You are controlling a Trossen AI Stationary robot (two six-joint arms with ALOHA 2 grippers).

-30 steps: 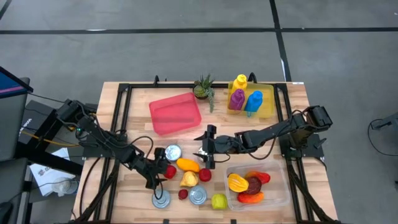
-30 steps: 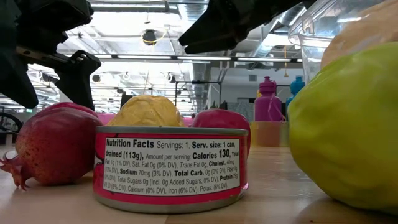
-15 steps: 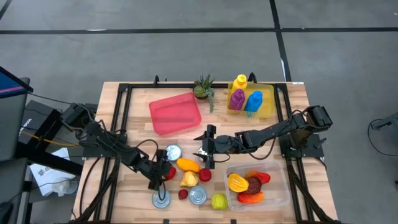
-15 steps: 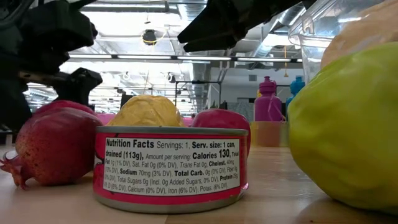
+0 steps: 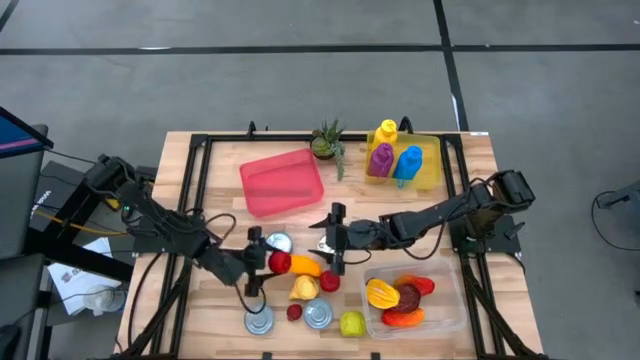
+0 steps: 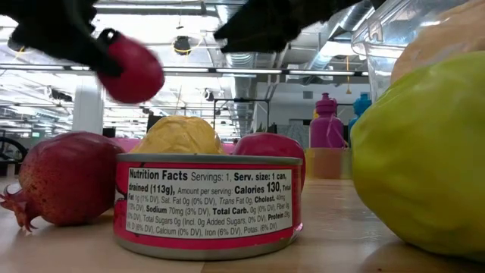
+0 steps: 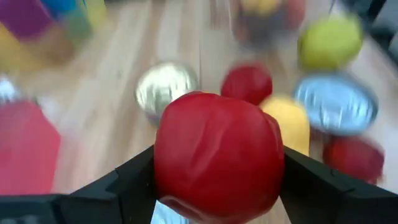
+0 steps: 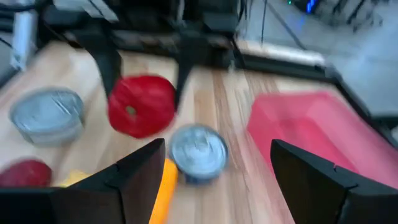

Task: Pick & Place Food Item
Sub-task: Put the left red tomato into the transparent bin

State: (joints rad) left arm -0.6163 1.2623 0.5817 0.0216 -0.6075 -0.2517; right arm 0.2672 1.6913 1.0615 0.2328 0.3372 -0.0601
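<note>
Gripping a red fruit [image 5: 279,262] between its two dark fingers [image 7: 134,180], the left gripper [image 5: 268,263] holds it clear of the wooden table [image 5: 222,185], just beside an upright silver can [image 5: 277,243] and above the cluster of loose food near the front edge. Seen from table height, the fruit hangs in the air over a dark red pomegranate [image 6: 67,178], with a pink-labelled can [image 6: 208,203] and a yellow-green fruit [image 6: 424,155] in the foreground. On the boards below lie an orange vegetable [image 5: 303,266], a pale yellow item [image 5: 304,288], a smaller red fruit [image 5: 329,282] and two more cans [image 5: 319,315]. The right gripper [image 5: 333,241] hovers just beside that cluster, its fingers [image 8: 140,171] spread wide with nothing between them, facing the held fruit. A clear container [image 5: 446,314] at the front right corner already holds yellow, dark red and orange-red items. Farther back sit a pink tray [image 5: 283,182], a small potted plant [image 5: 326,140] and a yellow bin [image 5: 430,170] holding yellow, purple and blue bottles.
</note>
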